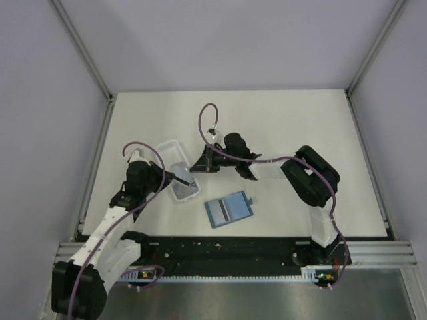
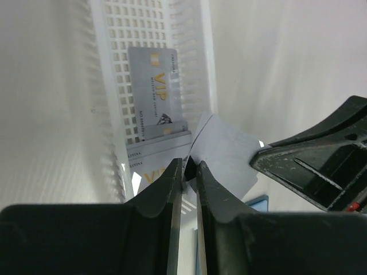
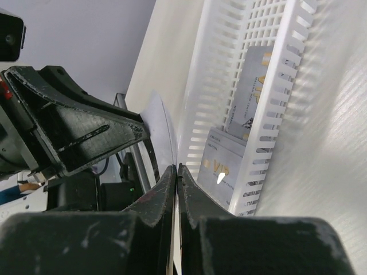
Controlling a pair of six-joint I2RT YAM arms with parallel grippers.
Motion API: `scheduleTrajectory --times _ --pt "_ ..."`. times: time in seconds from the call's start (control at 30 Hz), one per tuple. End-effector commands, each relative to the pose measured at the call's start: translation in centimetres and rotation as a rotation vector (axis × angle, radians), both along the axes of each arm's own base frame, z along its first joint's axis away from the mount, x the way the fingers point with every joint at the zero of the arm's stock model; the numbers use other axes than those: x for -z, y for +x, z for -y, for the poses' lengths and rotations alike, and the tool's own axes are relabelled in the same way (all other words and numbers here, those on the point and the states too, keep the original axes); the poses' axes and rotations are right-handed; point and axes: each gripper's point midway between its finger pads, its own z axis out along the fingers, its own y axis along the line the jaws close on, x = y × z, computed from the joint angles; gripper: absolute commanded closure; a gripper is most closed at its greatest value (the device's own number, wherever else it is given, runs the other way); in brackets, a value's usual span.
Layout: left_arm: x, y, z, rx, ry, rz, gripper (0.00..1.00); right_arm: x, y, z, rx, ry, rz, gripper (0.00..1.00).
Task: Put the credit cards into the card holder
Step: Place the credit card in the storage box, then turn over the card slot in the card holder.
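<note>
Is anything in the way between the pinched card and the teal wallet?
Nothing visible. Bare table lies between the tray and the open card holder. The right claw is shut on the card, and the left claw is opening.

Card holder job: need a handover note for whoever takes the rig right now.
Grippers: the left gripper is opening at a corner of a pale card. The right gripper is shut on the same card's edge. The card is between them over the white tray.
Things: at least two VIP cards lie in the tray. The card holder lies open on the table, apart from both grippers.
Done: one card lifted; none seen in the holder.
Left: probably the left gripper lets go, the card goes into the holder, then the tray cards follow.
</note>
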Motion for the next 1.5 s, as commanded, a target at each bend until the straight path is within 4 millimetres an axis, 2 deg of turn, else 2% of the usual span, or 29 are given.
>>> scheduleTrajectory --times 0.0,0.23,0.53,0.67,0.77,0.8,0.9,1.0,1.1,1.23,1.37,1.47 --pt "2.6 0.0 -4.2 -0.161 0.162 -0.092 0.80 -3.8 1.4 -1.4 -0.008 0.099 0.085 1.00" --pt "2.3 0.2 -4.9 -0.186 0.193 -0.098 0.66 -3.5 1.9 -1.5 0.008 0.080 0.088 1.00" --pt "2.1 0.6 -4.2 -0.158 0.169 -0.087 0.64 -3.4 2.2 -0.4 0.053 0.003 0.139 1.00" --pt "1.2 0.9 -3.6 -0.132 0.146 -0.061 0.64 -4.5 2.0 1.1 0.085 -0.006 0.175 1.00" --pt "-1.4 1.2 -2.9 -0.098 0.118 0.007 0.62 -6.4 1.7 2.6 0.123 0.006 0.203 1.00" --pt "-2.6 1.2 -2.3 -0.070 0.096 0.039 0.60 -6.3 1.4 3.3 0.140 -0.003 0.195 1.00" --pt "-7.3 1.0 0.1 0.055 0.008 0.191 0.48 -8.5 0.6 4.8 0.201 0.033 0.200 1.00" --pt "-11.9 0.3 2.6 0.179 -0.102 0.345 0.40 -12.4 -0.2 6.3 0.275 0.149 0.196 1.00" --pt "-15.5 -1.0 5.0 0.300 -0.237 0.439 0.37 -15.9 -1.3 7.7 0.321 0.276 0.174 1.00" --pt "-18.4 -2.7 6.8 0.417 -0.349 0.490 0.34 -19.8 -2.9 9.6 0.369 0.428 0.154 1.00" --pt "-20.6 -3.9 7.3 0.456 -0.424 0.554 0.32 -21.2 -4.0 10.6 0.399 0.490 0.123 1.00" --pt "-21.5 -4.3 7.5 0.464 -0.447 0.579 0.32 -22.1 -4.6 10.9 0.402 0.508 0.118 1.00"
